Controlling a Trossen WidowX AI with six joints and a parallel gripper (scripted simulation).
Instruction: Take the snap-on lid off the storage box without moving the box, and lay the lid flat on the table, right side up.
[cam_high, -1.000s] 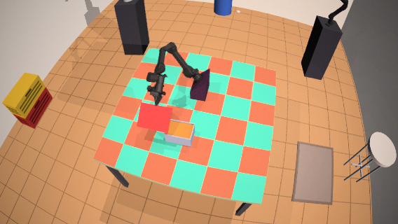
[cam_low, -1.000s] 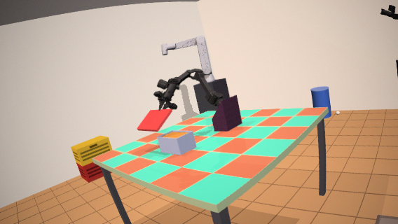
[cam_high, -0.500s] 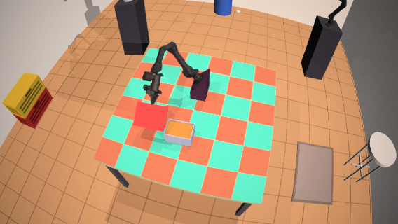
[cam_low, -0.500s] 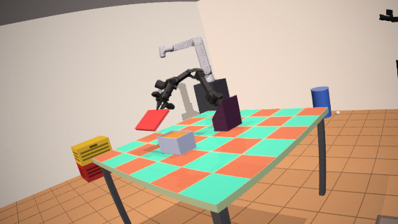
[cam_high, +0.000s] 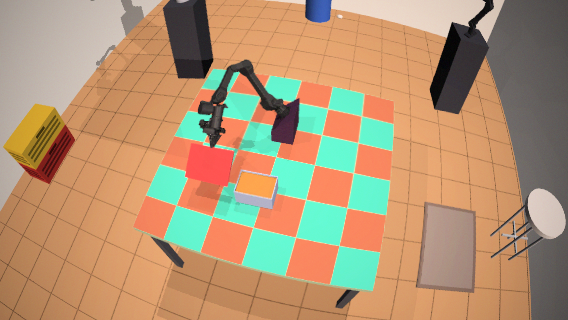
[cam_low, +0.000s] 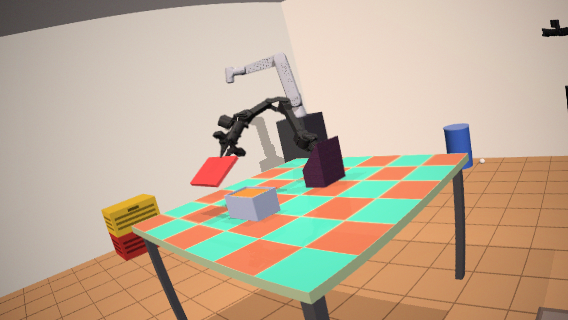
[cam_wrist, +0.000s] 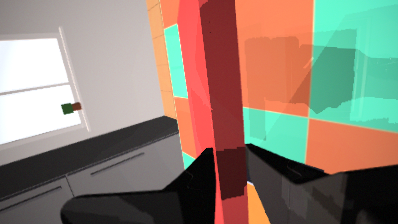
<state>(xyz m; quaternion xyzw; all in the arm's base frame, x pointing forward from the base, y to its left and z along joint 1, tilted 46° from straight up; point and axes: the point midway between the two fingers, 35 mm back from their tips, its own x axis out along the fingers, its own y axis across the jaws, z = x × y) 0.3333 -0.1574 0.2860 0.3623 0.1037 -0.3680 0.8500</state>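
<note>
The red lid (cam_high: 210, 163) (cam_low: 215, 170) (cam_wrist: 212, 75) hangs in the air, tilted, above the table's left part and to the left of the box. My gripper (cam_high: 214, 139) (cam_low: 231, 152) (cam_wrist: 228, 152) is shut on the lid's rear edge. The grey storage box (cam_high: 256, 190) (cam_low: 252, 202) stands open on the table, its inside orange-coloured, in front of and to the right of the lid. In the wrist view the lid runs edge-on up from between the fingers, and a bit of the box shows at the bottom, just right of the lid.
A dark purple wedge block (cam_high: 286, 123) (cam_low: 325, 163) stands on the checkered table (cam_high: 320, 240) (cam_low: 310, 250) beside the arm's base. Off the table are a yellow and red crate (cam_high: 39, 142) (cam_low: 130, 222), black pillars (cam_high: 188, 37), a blue cylinder (cam_low: 458, 139) and a stool (cam_high: 545, 213).
</note>
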